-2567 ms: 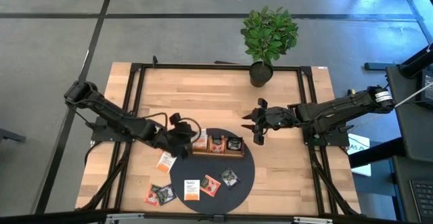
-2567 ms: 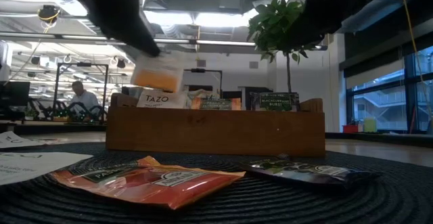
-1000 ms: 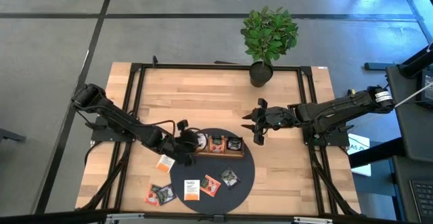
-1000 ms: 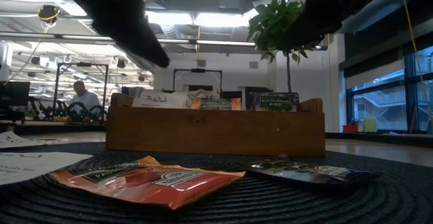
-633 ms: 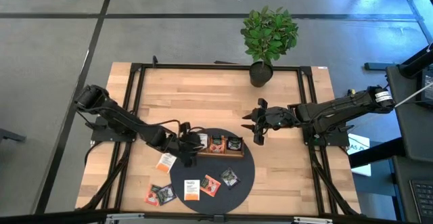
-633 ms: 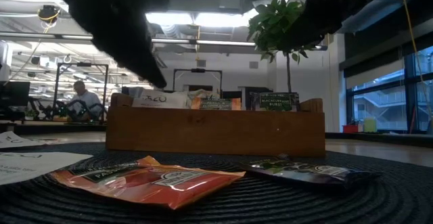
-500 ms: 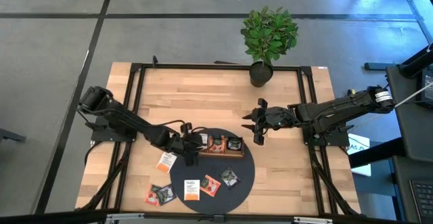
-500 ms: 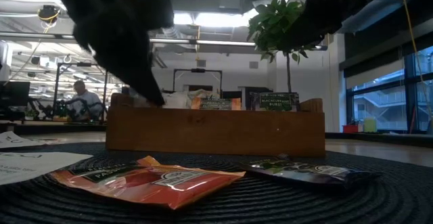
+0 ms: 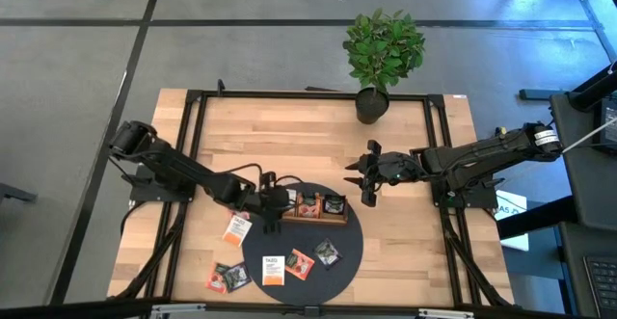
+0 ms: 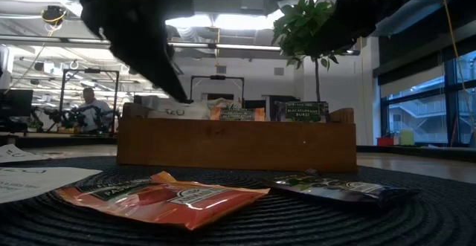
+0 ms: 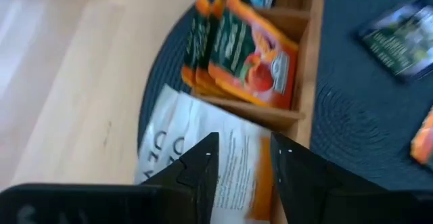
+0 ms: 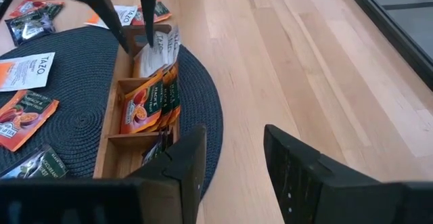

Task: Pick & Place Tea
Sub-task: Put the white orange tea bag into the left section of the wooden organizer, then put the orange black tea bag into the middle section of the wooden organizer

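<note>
The brown wooden tray (image 9: 310, 219) stands on a round dark mat (image 9: 349, 247), with tea sachets upright in its compartments. A white-and-orange sachet (image 11: 237, 183) leans in the tray's left end compartment. My left gripper (image 9: 277, 201) is open and slants down over that sachet, its fingers (image 12: 128, 38) at the sachet's top edge (image 10: 177, 111). Orange sachets (image 11: 250, 61) fill the neighbouring compartment. Loose tea lies on the mat: a white sachet (image 9: 274, 269), an orange one (image 9: 299, 262) and a dark one (image 9: 328, 252). My right gripper (image 9: 364, 180) hangs open above the table, right of the tray. My left gripper comes at the white-and-orange sachet's top edge (image 11: 233, 149) slanting down from the table's left. The sachet shows between and behind its open fingers. Whether a fingertip touches it, I cannot tell.
More sachets lie on the bare wood left of the mat: an orange-white one (image 9: 236, 229) and a dark and red pair (image 9: 227, 277) near the front edge. A potted plant (image 9: 383, 54) stands at the far edge. Black frame rails run along the table's left and right sides.
My left gripper, which held the white-and-orange sachet above the tray earlier, has come down and slightly toward the table's right, turning at the wrist, and has let that sachet go in the tray's left compartment. The sachet's top now stands a little lower.
</note>
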`<state>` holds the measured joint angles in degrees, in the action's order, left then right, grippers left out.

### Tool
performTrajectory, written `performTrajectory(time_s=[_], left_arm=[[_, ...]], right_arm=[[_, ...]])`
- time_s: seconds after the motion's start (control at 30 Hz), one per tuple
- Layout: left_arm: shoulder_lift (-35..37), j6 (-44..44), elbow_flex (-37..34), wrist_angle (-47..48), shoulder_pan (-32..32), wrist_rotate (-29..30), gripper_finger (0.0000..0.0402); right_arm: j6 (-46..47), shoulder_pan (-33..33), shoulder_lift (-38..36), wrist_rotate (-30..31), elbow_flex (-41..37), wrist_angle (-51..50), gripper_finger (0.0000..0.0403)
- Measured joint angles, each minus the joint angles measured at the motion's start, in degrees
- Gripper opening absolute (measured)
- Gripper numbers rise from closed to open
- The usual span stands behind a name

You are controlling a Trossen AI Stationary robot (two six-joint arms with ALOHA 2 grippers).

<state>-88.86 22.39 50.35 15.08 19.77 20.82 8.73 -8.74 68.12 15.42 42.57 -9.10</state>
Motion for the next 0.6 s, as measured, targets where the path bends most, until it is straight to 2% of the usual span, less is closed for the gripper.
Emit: performTrajectory(time_s=[0.27, 0.43, 0.53, 0.6], left_arm=[[6.6, -1.1, 0.1, 0.0, 0.0, 0.6, 0.0127], [7.4, -1.0, 0.1, 1.3, 0.4, 0.6, 0.0127], [7.4, 5.0, 0.1, 6.4, 0.8, 0.1, 0.0127], [7.6, 11.7, 0.1, 13.7, 0.9, 0.1, 0.0127]], right_arm=[[-0.1, 0.0, 0.0, 0.0, 0.0, -0.1, 0.0151], [-0.2, 0.0, 0.0, 0.0, 0.0, -0.1, 0.0151], [-0.2, 0.0, 0.0, 0.0, 0.0, -0.1, 0.0151], [-0.2, 0.0, 0.0, 0.0, 0.0, -0.1, 0.0151]])
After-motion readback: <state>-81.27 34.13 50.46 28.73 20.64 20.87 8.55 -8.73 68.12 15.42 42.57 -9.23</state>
